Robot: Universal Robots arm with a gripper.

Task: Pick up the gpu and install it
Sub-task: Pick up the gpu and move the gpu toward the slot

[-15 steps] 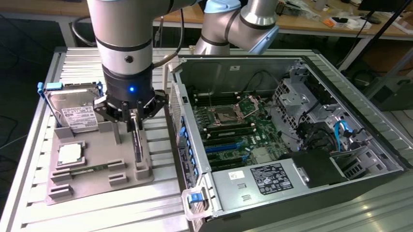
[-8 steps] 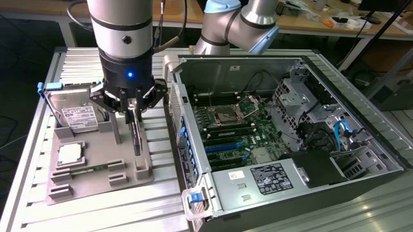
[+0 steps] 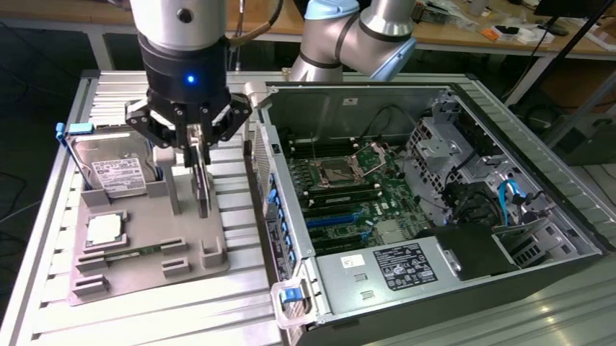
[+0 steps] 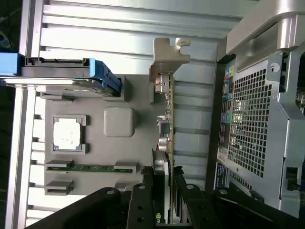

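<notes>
Pincer gripping the gpu, which is hanging edge-on above the grey holder tray on the slatted desk.

Starting from the exterior view's left, a silver hard drive in a blue frame is leaning in the tray's rear slot. In front of it a square processor chip and a narrow green memory stick are lying flat in their own recesses. Next along, the arm is reaching straight down over the tray's right part, and the pincer's fingers are pressing against both faces of the thin dark card, which is hanging upright clear of its slot. Furthest right, the open computer case is lying just beside the tray, showing its motherboard.
</notes>
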